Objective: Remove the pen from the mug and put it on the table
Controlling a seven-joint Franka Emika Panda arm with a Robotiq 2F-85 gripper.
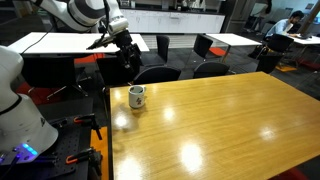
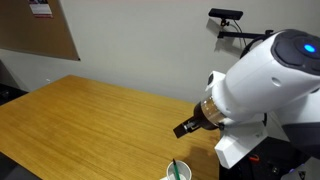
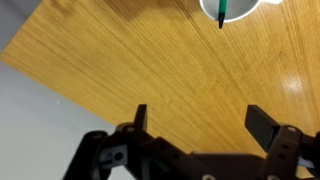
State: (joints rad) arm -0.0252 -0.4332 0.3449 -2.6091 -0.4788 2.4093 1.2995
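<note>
The whitish-grey mug stands on the honey-brown table near its corner. The green pen stands in the mug at the bottom edge of an exterior view. In the wrist view the mug and the pen show at the top edge. My gripper hangs well above and behind the mug. In the wrist view the gripper is open and empty, its two fingers wide apart over bare table.
White-topped tables and dark chairs stand behind the wooden table. The robot's white base is beside the table's edge. A wall with a cork board is behind the table.
</note>
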